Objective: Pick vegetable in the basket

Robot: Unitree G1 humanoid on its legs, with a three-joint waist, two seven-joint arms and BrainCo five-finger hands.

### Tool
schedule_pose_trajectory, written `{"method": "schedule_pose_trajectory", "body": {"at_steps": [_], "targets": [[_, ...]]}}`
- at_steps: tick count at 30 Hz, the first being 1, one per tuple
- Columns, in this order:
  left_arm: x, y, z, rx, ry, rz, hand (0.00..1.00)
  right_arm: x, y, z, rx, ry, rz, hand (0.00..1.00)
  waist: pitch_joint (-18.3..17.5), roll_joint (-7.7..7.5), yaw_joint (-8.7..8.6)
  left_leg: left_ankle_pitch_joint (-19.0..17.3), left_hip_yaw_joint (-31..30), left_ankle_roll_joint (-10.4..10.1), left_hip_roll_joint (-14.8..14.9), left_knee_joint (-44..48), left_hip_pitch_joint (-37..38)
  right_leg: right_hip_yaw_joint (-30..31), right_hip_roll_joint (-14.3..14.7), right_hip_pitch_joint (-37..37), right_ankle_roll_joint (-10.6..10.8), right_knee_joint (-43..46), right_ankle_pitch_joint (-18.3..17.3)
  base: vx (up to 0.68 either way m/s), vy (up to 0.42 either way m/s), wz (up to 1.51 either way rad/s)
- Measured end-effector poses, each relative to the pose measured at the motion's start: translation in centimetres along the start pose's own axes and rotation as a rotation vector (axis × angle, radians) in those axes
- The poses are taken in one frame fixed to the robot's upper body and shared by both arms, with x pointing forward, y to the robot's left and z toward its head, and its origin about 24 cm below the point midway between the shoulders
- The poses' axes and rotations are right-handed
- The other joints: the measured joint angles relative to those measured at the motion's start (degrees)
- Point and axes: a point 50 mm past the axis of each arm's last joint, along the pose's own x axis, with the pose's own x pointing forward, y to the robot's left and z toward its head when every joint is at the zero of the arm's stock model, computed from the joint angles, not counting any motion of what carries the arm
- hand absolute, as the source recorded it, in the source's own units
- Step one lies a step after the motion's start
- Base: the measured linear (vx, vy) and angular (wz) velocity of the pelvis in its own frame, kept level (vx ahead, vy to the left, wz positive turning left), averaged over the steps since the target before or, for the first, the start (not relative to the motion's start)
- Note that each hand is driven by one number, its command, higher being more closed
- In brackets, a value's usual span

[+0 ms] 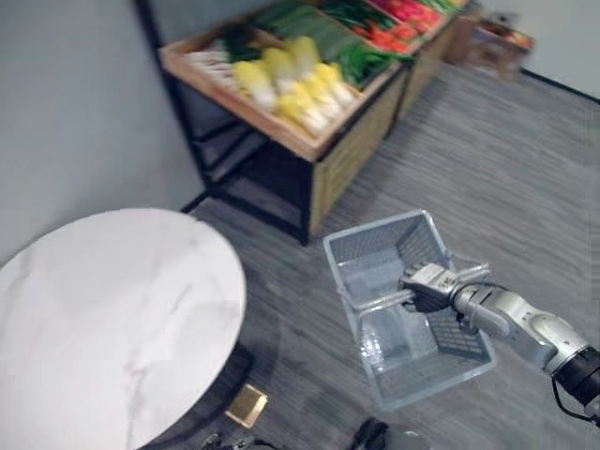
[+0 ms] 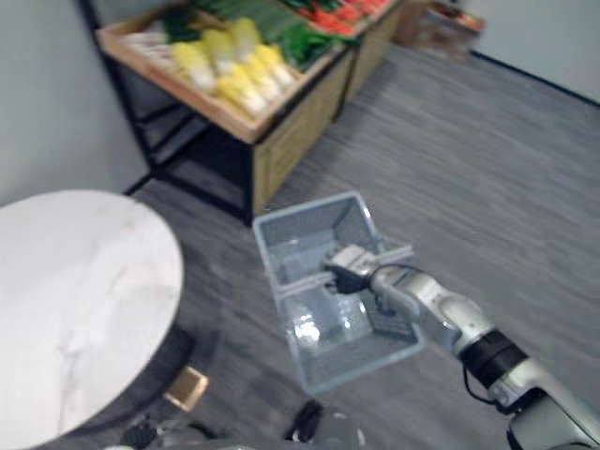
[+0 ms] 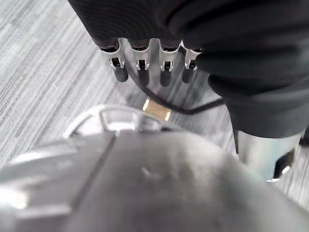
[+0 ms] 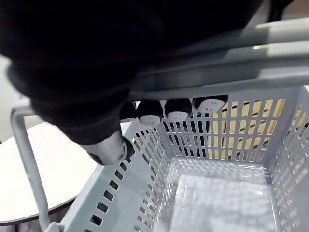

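Observation:
My right hand point(image 1: 427, 284) is shut on the handle point(image 4: 231, 63) of a grey plastic basket point(image 1: 375, 230) and holds it above the floor. The right wrist view looks into the basket point(image 4: 212, 140), which has nothing in it, with my fingers wrapped over the handle bars. Vegetables lie on a wooden stand point(image 1: 323, 141) at the far end. Among them are pale yellow cabbages point(image 1: 300, 80), dark green leaves point(image 1: 361, 58) and red ones point(image 1: 403, 23). They are well away from the basket. My left hand point(image 3: 145, 63) hangs over the striped floor with relaxed fingers and holds nothing.
A round white marble table point(image 1: 103, 309) stands at the left, close to the basket. A grey wall point(image 1: 75, 112) runs behind it. The stand rests on a black metal frame point(image 1: 234, 178). A small cardboard box point(image 1: 497, 42) sits at the far right. Grey striped floor point(image 1: 506, 178) lies open to the right.

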Motion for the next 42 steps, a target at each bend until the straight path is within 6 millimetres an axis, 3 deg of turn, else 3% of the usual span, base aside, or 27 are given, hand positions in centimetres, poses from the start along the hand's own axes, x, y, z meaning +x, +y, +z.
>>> {"method": "schedule_pose_trajectory", "body": {"at_steps": [1,2,5,7,9,10,12,14,17,19,24,26,29,31,32,34,35,37,38,40,42], "targets": [[0.0,-0.2,0.0,-0.002,0.003,-0.004,0.0,-0.2,0.2,0.1,-0.014,-0.002,0.008,1.0,-0.1,0.96,-0.59,2.1,2.2,0.4,1.1,-1.5,-0.2,0.1,2.4,0.0,0.4,-4.5,1.6,-0.08,-0.311,-1.19],[0.0,-0.5,0.2,-0.007,-0.002,-0.013,0.0,-0.7,0.9,0.0,-0.008,0.008,0.036,1.0,-0.1,1.48,-0.98,3.7,3.1,-0.2,0.8,-2.7,0.6,0.8,3.8,0.0,-0.7,-5.6,2.3,-0.04,-0.199,-0.61],[0.0,-0.8,0.2,-0.012,-0.003,-0.016,0.0,-1.6,2.1,0.3,0.016,0.014,0.066,1.0,-0.4,2.19,-1.87,6.3,2.7,-0.3,2.3,-3.8,2.1,0.9,6.8,2.2,-1.0,-7.9,2.6,0.02,-0.194,-0.14],[0.0,-0.8,0.2,-0.02,0.001,-0.013,0.0,-2.2,2.0,0.6,0.024,0.011,0.047,1.0,-0.2,2.83,-3.08,8.1,1.2,-0.1,5.8,0.2,2.0,1.1,8.8,3.7,-1.6,-9.7,2.7,0.03,-0.173,-0.17],[0.0,-0.8,-0.2,-0.031,0.011,-0.008,0.0,-2.4,1.9,0.4,0.018,0.02,0.04,1.0,0.2,3.28,-3.14,11.1,-4.7,1.8,8.5,7.0,1.4,3.8,9.5,5.3,-2.3,-10.5,2.9,0.01,-0.064,-0.56],[-0.1,-1.0,-0.3,-0.034,0.006,-0.007,0.0,-2.5,1.8,0.3,0.014,0.022,0.034,1.0,0.6,3.44,-2.83,11.4,-13.2,1.9,8.0,11.7,-0.8,6.2,9.0,6.7,-2.7,-10.8,2.9,0.03,0.017,-0.71],[-0.2,-1.6,-0.3,-0.043,-0.003,-0.021,0.0,-2.6,1.7,0.1,0.007,0.025,0.02,1.0,1.1,3.6,-2.76,5.7,-28.7,0.7,1.6,15.0,-5.0,9.6,7.6,7.7,-3.0,-11.7,2.5,0.01,0.057,-0.89],[-0.3,-2.6,-0.4,-0.057,-0.005,-0.04,0.0,-2.6,1.7,0.2,0.006,0.022,0.019,1.0,1.2,5.02,-1.99,2.2,-40.4,-0.3,-6.4,10.4,-7.7,12.3,7.4,7.9,-2.7,-12.8,2.6,0.0,0.082,-1.12],[-0.5,-2.6,-0.7,-0.059,-0.003,-0.044,0.0,-2.5,2.0,0.5,0.012,0.002,0.03,1.0,1.4,5.37,-1.79,2.6,-45.1,-0.3,-11.0,0.6,-8.6,12.6,7.9,7.6,-2.2,-14.3,4.1,0.04,0.107,-0.82],[-0.5,-3.1,-0.3,-0.065,-0.021,-0.054,0.0,-2.5,2.2,0.6,0.017,-0.002,0.035,1.0,1.6,6.9,-1.96,5.9,-49.5,-0.4,-13.7,-9.2,-9.4,13.9,8.7,6.9,-0.9,-14.3,5.0,0.07,0.154,-0.51],[-0.4,-3.3,0.1,-0.049,-0.037,-0.06,0.0,-2.5,3.3,0.3,0.041,0.021,0.072,1.0,1.8,6.36,-1.23,6.2,-52.3,-0.9,-17.8,-14.0,-8.3,15.0,6.4,7.5,2.7,-18.5,8.3,0.14,0.207,0.07],[-0.4,-3.4,0.2,-0.044,-0.045,-0.064,0.0,-2.5,4.0,-0.2,0.061,0.051,0.086,1.0,1.9,6.15,-0.22,5.9,-52.4,-0.5,-19.0,-14.1,-7.7,14.9,5.4,8.4,2.9,-19.1,9.0,0.1,0.174,0.09],[-0.4,-3.5,0.2,-0.03,-0.045,-0.068,0.0,-2.1,4.3,-0.2,0.1,0.069,0.067,1.0,1.9,5.98,-0.03,4.6,-53.7,0.5,-20.2,-14.4,-7.2,14.7,4.6,9.1,3.4,-19.4,9.1,0.06,0.111,0.08],[-0.4,-3.6,0.2,-0.022,-0.044,-0.073,0.0,-2.3,4.8,-0.1,0.139,0.093,0.054,1.0,1.9,5.95,0.12,2.3,-54.0,1.6,-20.6,-13.3,-7.0,14.6,3.6,8.0,4.8,-15.2,6.3,0.05,0.142,0.07],[-0.4,-3.3,0.2,-0.009,-0.045,-0.071,0.0,-2.5,5.5,0.2,0.175,0.107,0.048,1.0,2.3,5.31,0.29,0.2,-54.0,2.3,-21.3,-11.6,-6.4,14.7,1.4,6.1,5.9,-7.2,1.6,0.05,0.184,0.11],[-0.4,-3.0,0.1,0.008,-0.043,-0.067,0.0,-2.8,6.2,0.5,0.209,0.121,0.048,1.0,2.6,4.45,-0.33,-2.8,-55.3,3.3,-22.8,-9.9,-5.2,14.7,-1.8,3.4,7.4,4.5,-1.5,0.06,0.184,0.2],[-0.4,-3.0,0.0,0.025,-0.041,-0.071,0.0,-2.7,6.1,0.4,0.223,0.134,0.026,1.0,2.7,4.26,-0.5,-3.8,-55.4,4.1,-22.8,-8.6,-5.1,16.0,-3.6,-1.4,5.3,15.4,-0.1,0.07,0.181,0.17],[-0.4,-2.7,0.1,0.041,-0.046,-0.068,0.0,-2.5,5.4,0.1,0.236,0.16,-0.023,1.0,3.0,4.12,-0.61,-4.6,-55.5,4.9,-23.0,-7.7,-4.2,17.1,-5.2,-5.3,0.4,24.5,3.2,0.09,0.131,0.11],[-0.3,-2.3,0.1,0.052,-0.048,-0.06,0.0,-2.5,5.3,-0.1,0.246,0.177,-0.044,1.0,3.8,3.51,-0.72,-5.3,-56.7,5.9,-23.6,-7.6,-1.8,19.3,-5.9,-7.7,-0.8,31.2,6.9,0.19,0.096,0.26],[-0.3,-1.7,0.0,0.068,-0.039,-0.049,0.0,-2.5,6.0,-0.1,0.277,0.199,-0.049,1.0,4.1,2.93,-1.07,-6.7,-59.0,6.7,-23.5,-7.6,1.0,22.2,-3.7,-9.2,1.4,34.0,2.7,0.28,0.057,0.56],[-0.2,-1.4,0.0,0.072,-0.027,-0.041,0.0,-2.6,6.1,-0.2,0.288,0.208,-0.06,1.0,4.1,2.84,-1.83,-7.7,-61.1,6.7,-23.2,-8.0,1.7,21.7,-0.7,-9.4,1.6,22.4,2.0,0.26,-0.009,0.61]]}}
